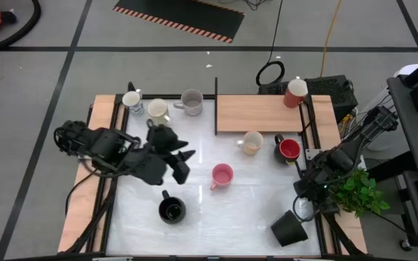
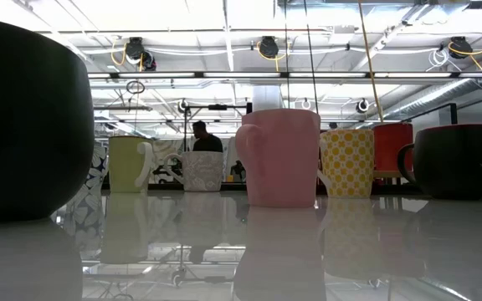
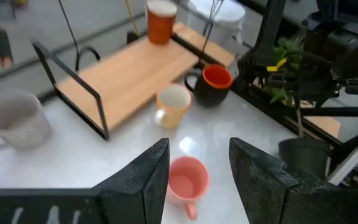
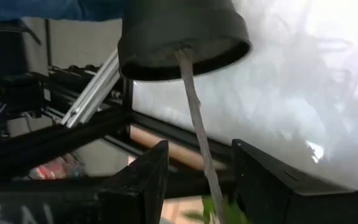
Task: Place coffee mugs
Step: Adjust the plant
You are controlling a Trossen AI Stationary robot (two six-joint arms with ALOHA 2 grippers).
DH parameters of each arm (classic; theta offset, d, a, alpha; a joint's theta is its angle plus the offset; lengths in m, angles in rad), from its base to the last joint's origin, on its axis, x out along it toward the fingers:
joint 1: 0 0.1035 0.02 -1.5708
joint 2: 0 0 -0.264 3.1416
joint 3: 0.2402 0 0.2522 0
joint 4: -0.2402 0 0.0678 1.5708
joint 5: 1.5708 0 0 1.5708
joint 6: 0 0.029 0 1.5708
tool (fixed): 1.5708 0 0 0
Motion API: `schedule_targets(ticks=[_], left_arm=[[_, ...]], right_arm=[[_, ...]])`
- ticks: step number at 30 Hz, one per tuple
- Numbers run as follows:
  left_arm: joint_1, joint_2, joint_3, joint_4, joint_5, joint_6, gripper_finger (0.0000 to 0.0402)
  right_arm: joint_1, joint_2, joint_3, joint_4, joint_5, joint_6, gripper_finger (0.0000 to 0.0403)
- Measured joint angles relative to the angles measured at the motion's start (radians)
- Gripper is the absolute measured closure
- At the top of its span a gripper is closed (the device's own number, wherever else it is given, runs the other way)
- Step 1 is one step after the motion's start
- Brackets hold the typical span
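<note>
I am hovering my left gripper [image 3: 197, 165], fingers parted and empty, high above the table to the left of the pink mug [image 1: 222, 175], while my right gripper [image 4: 194, 180] is gaping near the black pot [image 1: 289, 228].

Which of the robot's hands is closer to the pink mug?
The left hand: it is high above the table to the left of the pink mug, fingers apart. The right hand is farther off, near the table's right edge.

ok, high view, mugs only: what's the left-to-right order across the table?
white mug with blue marks → cream mug → black mug → grey mug → pink mug → yellow mug → red-lined black mug. The dark pot and the red cup overlap that last one in position, so left out.
</note>
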Motion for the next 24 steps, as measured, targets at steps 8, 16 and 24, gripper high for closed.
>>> schedule_targets(ticks=[8,16,24], left_arm=[[0.037,0.058,0.0,0.101,0.097,0.042,0.0231],[0.111,0.055,0.0,0.129,0.108,0.221,0.0231],[0.193,0.048,0.0,0.193,0.139,0.348,0.0231]], right_arm=[[0.081,0.02,-0.161,0.227,-0.046,0.049,0.0234],[0.114,0.059,-0.224,0.202,-0.1,0.053,0.0258],[0.118,0.08,-0.33,0.203,-0.14,0.109,0.0332]])
